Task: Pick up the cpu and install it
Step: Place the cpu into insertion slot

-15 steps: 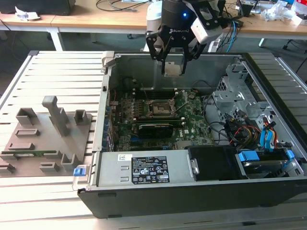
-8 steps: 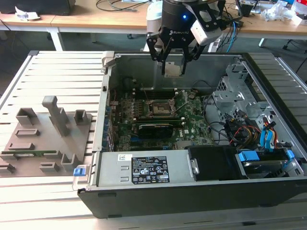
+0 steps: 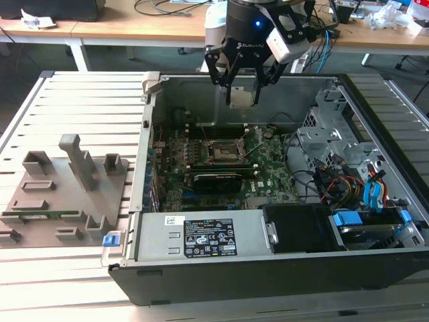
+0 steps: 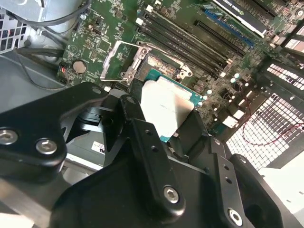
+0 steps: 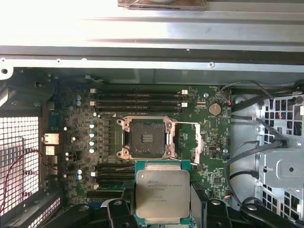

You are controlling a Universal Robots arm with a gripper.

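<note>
My gripper (image 3: pixel 242 96) hangs above the open computer case, over its back wall, and is shut on the cpu (image 3: pixel 242 97). The cpu (image 5: pixel 161 191) is a flat square chip with a silvery top and green rim, held by its edges between black fingers (image 5: pixel 118 211). In the second wrist view the cpu (image 4: pixel 165 105) sits between the fingers (image 4: pixel 142 128), above the motherboard. The dark square socket (image 5: pixel 147 138) lies open and bare on the motherboard, its metal frame swung aside (image 5: pixel 199 140). In the exterior view the socket (image 3: pixel 223 151) lies in front of and below the gripper.
The case (image 3: pixel 141 168) walls surround the motherboard. Memory slots (image 5: pixel 137 99) run beside the socket. A drive cage with cables (image 3: pixel 342 161) fills the exterior view's right. A grey fixture with upright blocks (image 3: pixel 74 178) rests on the slatted table at the exterior view's left.
</note>
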